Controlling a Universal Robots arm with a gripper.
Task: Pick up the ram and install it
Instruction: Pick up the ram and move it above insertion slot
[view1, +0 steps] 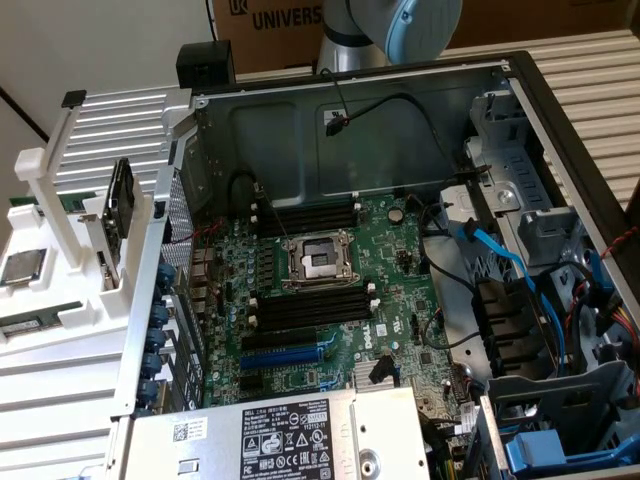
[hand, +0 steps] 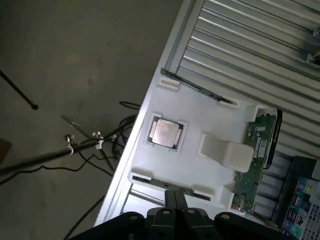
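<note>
Hand (hand: 175, 196) clenched, empty | at edge of white tray (hand: 200, 120), near ram (hand: 154, 181) | floor (hand: 60, 100) beyond rim

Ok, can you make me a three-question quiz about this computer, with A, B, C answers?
1. Where is the silver chip? A in the white holder, B on the floor, C on a shelf.
2. What colour is the motherboard? A red, B green, C white.
3. The computer case is: A open, B closed up, C wrapped in paper.
Answers: 1 A, it sits in a recess of the holder; 2 B, the board looks green; 3 A, its insides show.
</note>
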